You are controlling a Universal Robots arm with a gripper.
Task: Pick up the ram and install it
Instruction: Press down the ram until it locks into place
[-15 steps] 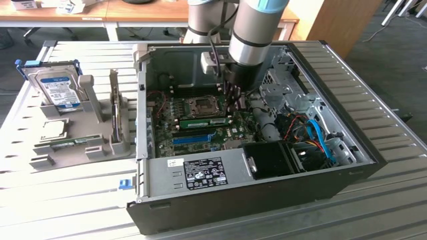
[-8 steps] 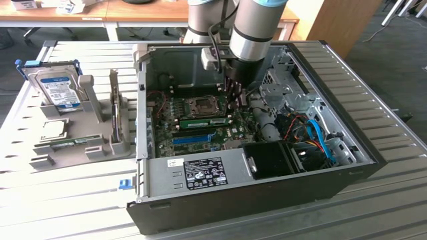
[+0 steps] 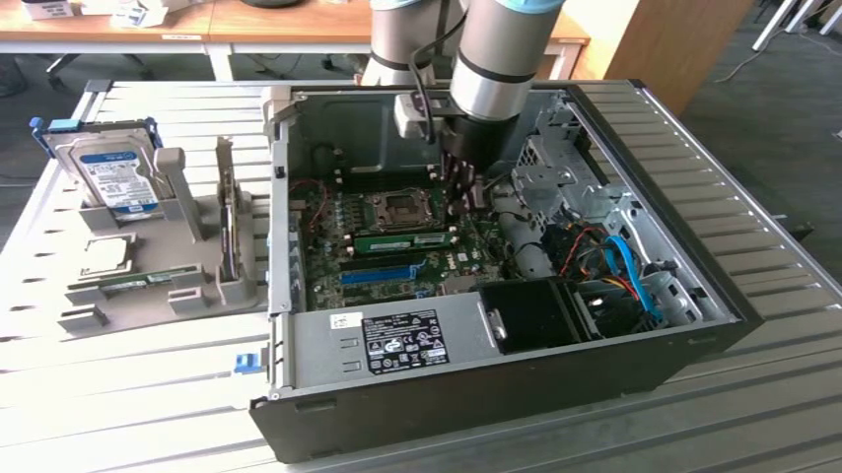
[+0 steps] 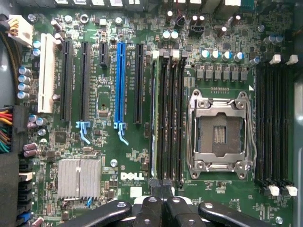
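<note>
Wrist view: pincer closed (empty, apparently) over seated ram, seen edge-on.

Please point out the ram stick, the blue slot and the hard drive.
ram stick [image 3: 402, 240], exterior view, middle of its green board.
blue slot [image 4: 120, 82], wrist view, middle of its length.
hard drive [image 3: 113, 175], exterior view, its label.

**Light and picture quality**

In your exterior view, strong light washes out the slatted table at the exterior view's left, nearly to white. The open computer case reads darker, its interior shadowed beneath the arm. Your wrist view is evenly lit and fairly crisp on the motherboard, though dim at the corners. The gripper looks soft, close to the lens.
</note>
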